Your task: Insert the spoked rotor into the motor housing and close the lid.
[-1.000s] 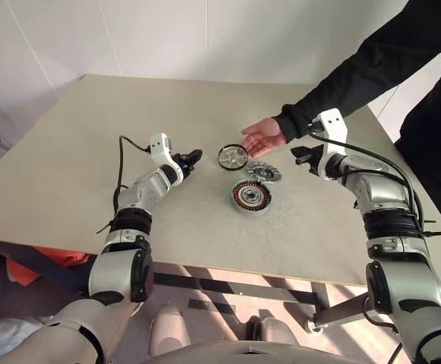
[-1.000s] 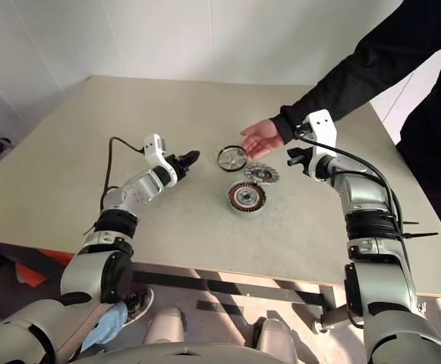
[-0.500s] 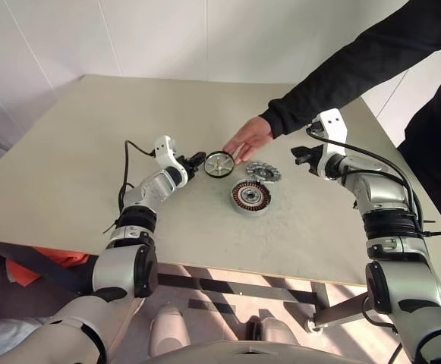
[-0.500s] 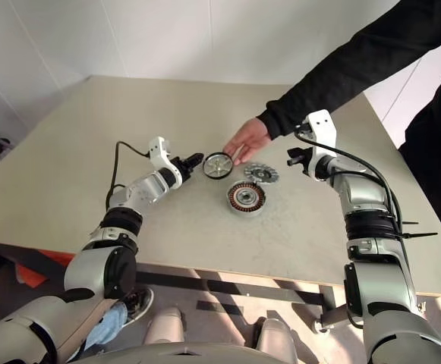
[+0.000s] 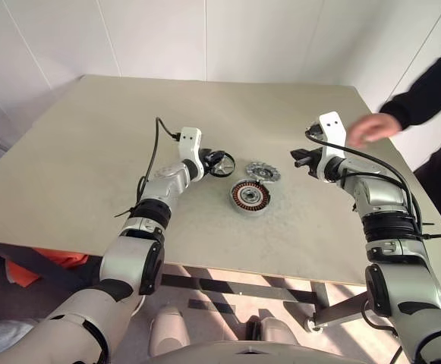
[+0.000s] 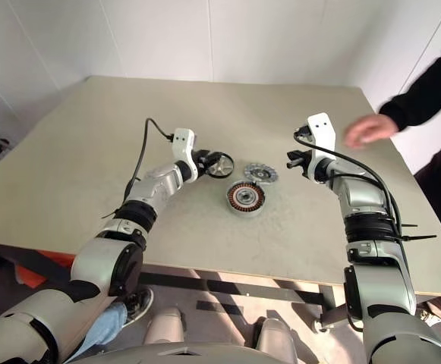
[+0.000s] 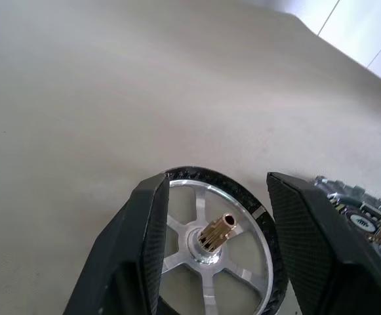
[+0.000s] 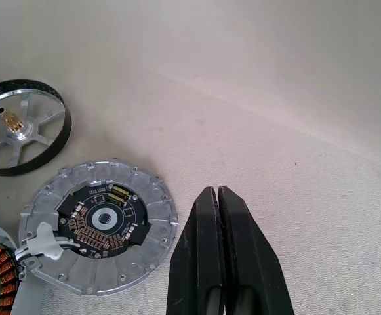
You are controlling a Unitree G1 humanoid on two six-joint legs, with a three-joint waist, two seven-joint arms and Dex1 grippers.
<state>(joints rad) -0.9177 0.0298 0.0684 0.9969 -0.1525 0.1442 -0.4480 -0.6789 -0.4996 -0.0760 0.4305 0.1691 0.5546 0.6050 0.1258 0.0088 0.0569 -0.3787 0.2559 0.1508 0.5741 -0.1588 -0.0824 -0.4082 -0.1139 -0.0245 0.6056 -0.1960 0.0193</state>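
- My left claw (image 7: 210,262) has its fingers set wide around the spoked rotor (image 7: 220,246), one on each side of the black rim; I cannot tell whether the pads press it or whether it rests on the table (image 5: 76,152).
- The rotor's brass pinion stands up from the hub, so I read this as the grasp step.
- The motor housing (image 5: 250,196) sits just near-right of the rotor, copper windings up and its bore open.
- The lid (image 8: 98,226) lies just beyond the housing, circuit side showing.
- My right claw (image 8: 218,262) hangs pinched together and empty, well right of the parts.
- A person's hand (image 5: 372,127) is at the far right, away from the parts.
- To do this well I'd squeeze across the rim's widest line, lift level, centre it over the bore and lower straight; I expect a magnetic snatch.
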